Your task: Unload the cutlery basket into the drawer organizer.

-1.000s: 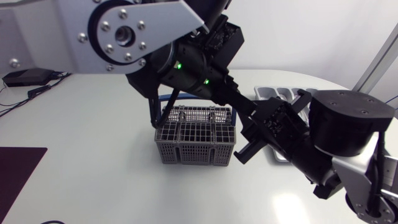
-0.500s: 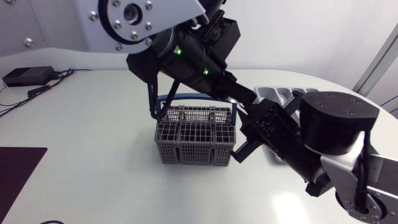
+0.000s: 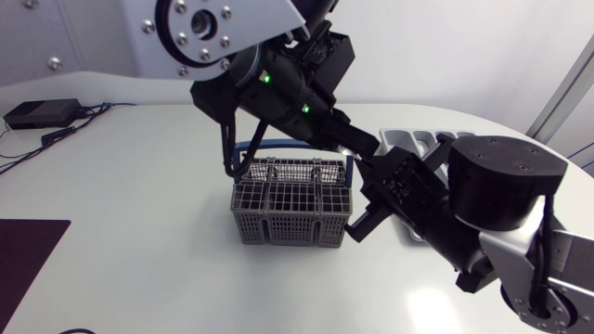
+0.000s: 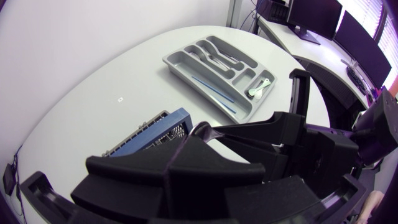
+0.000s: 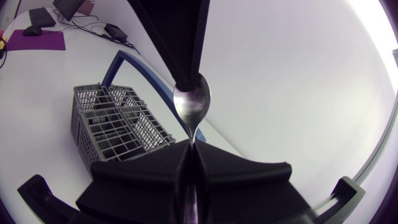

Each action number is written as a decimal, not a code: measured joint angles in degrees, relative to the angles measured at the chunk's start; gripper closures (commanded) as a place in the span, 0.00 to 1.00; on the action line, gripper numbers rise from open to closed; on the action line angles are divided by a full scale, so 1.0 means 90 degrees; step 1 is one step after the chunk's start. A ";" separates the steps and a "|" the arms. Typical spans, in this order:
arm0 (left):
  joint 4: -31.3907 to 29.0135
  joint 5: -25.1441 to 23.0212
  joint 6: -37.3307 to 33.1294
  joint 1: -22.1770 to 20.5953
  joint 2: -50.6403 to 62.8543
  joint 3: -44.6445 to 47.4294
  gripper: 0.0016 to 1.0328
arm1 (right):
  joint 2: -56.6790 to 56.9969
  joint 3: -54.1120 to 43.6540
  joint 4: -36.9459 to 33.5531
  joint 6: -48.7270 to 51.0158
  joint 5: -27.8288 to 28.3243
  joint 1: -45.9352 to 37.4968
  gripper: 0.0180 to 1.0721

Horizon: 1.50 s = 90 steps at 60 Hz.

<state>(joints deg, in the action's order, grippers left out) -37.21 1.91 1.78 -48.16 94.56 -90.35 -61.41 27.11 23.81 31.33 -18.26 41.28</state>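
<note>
A metal spoon [image 5: 192, 106] hangs in the air between my two grippers, to the right of the grey cutlery basket [image 3: 292, 202] with its blue handle [image 5: 118, 62]. My left gripper [image 5: 186, 78] is shut on the tip of the spoon's bowl. Opposite it, my right gripper [image 5: 189, 155] is shut on the handle. In the head view the left gripper [image 3: 369, 148] and the right gripper [image 3: 367, 193] meet beside the basket's right end, and the spoon is hidden there. The grey drawer organizer [image 4: 186, 68] lies beyond them and holds several pieces.
The organizer holds metal cutlery, two blue sticks [image 4: 214, 90] and a white spoon [image 4: 261, 90]. A black box [image 3: 37, 113] with cables sits at the table's far left. A dark mat [image 3: 28, 250] lies at the front left.
My right gripper's fingers have come together on the spoon's handle. The left arm has shifted slightly, still holding the spoon's bowl.
</note>
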 measured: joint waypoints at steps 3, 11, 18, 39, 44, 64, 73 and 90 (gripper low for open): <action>-0.0002 0.0000 0.0000 0.0000 0.0000 -0.0005 0.78 | 0.0007 0.0000 0.0000 0.0005 0.0002 0.0000 0.94; -0.0070 -0.0068 -0.0002 0.0036 0.0000 -0.0100 0.53 | 0.0085 0.0000 -0.0032 0.0044 0.0097 -0.0015 0.94; -0.0104 -0.0124 -0.0002 0.0141 0.0000 -0.0202 0.36 | 0.0260 0.0000 -0.0165 0.0044 0.0364 -0.0151 0.94; 0.0012 0.0012 -0.0005 0.1117 -0.0464 -0.0425 0.21 | 0.1110 -0.0185 -0.1338 0.0046 0.2380 -0.1719 0.94; 0.0027 0.0012 -0.0007 0.1375 -0.0687 -0.0432 0.19 | 0.1282 -0.0245 -0.1574 0.0100 0.3116 -0.2322 0.94; 0.0080 -0.0007 -0.0117 0.2225 -0.1209 -0.0102 0.18 | 0.1258 -0.0306 -0.2557 0.1253 0.6166 -0.5251 0.94; 0.0216 -0.0024 -0.0223 0.2584 -0.1418 0.0279 0.17 | 0.0508 -0.0187 -0.3021 0.2144 0.7079 -0.6322 0.94; 0.0444 -0.0063 -0.0425 0.2948 -0.1736 0.1149 0.16 | -0.2081 0.1498 -0.4974 0.4818 0.7791 -0.7876 0.94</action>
<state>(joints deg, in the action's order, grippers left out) -33.21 1.34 -2.04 -21.63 78.94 -80.01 -80.14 40.60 -20.95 74.70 51.86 -29.61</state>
